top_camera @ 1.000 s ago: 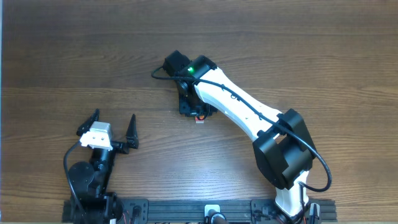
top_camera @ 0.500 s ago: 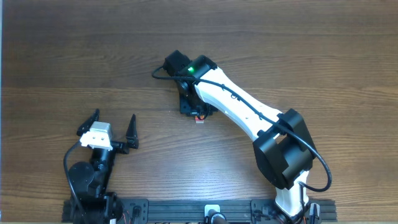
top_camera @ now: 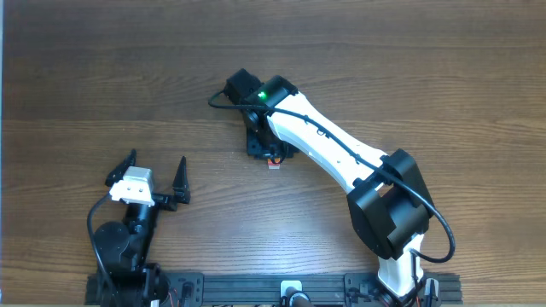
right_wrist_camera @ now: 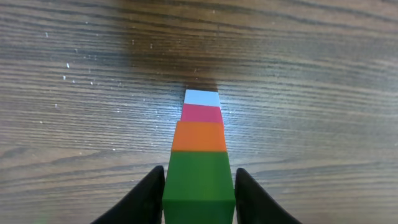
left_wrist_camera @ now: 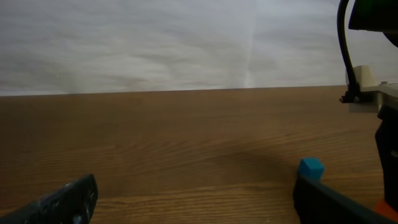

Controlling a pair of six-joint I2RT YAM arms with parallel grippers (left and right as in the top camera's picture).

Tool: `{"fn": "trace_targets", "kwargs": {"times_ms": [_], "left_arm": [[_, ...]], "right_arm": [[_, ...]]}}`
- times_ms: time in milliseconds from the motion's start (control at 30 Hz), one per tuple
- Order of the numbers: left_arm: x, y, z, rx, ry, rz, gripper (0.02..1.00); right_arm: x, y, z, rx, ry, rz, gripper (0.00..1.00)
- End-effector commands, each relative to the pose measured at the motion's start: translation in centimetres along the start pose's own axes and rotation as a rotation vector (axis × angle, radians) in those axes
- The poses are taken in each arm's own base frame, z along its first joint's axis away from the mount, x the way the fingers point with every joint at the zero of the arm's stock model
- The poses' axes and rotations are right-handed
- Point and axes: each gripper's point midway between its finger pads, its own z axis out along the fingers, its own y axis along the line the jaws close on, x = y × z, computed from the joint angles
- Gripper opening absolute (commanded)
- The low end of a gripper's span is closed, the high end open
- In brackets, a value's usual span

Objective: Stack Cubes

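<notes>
Cubes are seen in one straight line running out from the right gripper [right_wrist_camera: 199, 182]. The green cube [right_wrist_camera: 199, 174] is clamped between its two fingers, and beyond it the orange cube [right_wrist_camera: 199, 137], the pink-red cube [right_wrist_camera: 202, 114] and the pale blue cube [right_wrist_camera: 202, 98] follow, each touching the next. The line's long axis points directly away from the fingers and runs straight down to the table [right_wrist_camera: 74, 74]. At the far end the pale blue cube meets the wood, with a shadow just past it. The line stands upright.

In the top view the right gripper is placed near the table's middle, and a red-orange corner [top_camera: 273, 164] is shown just beside it. The table's edges lie well away on every side shown.

The left gripper [top_camera: 155, 160] is held wide open, well apart at the near left. In its wrist view a blue cube [left_wrist_camera: 311, 167] is shown resting on the table with its top face uncovered, and an orange patch [left_wrist_camera: 384, 209] lies nearer, below the right gripper. This blue cube is not the pale one. The table's far edge is met there by a pale wall [left_wrist_camera: 155, 43].
</notes>
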Motion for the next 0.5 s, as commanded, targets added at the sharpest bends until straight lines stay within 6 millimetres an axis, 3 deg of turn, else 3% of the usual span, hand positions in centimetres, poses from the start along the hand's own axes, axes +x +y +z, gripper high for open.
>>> {"fn": "trace_targets", "kwargs": {"times_ms": [33, 167, 333, 500], "left_arm": [[0.12, -0.04, -0.01, 0.001, 0.001, 0.015, 1.0], [0.11, -0.04, -0.01, 0.001, 0.0, 0.015, 0.998], [0.11, -0.04, -0.01, 0.001, 0.0, 0.015, 1.0], [0.11, -0.04, -0.01, 0.001, 0.0, 0.015, 1.0]], "right_arm": [[-0.23, -0.54, -0.66, 0.003, -0.024, -0.001, 0.415], [-0.25, -0.54, -0.66, 0.003, -0.024, -0.001, 0.457], [-0.25, -0.53, -0.66, 0.003, -0.024, -0.002, 0.649], [-0.25, -0.53, -0.66, 0.003, -0.024, -0.023, 0.779]]}}
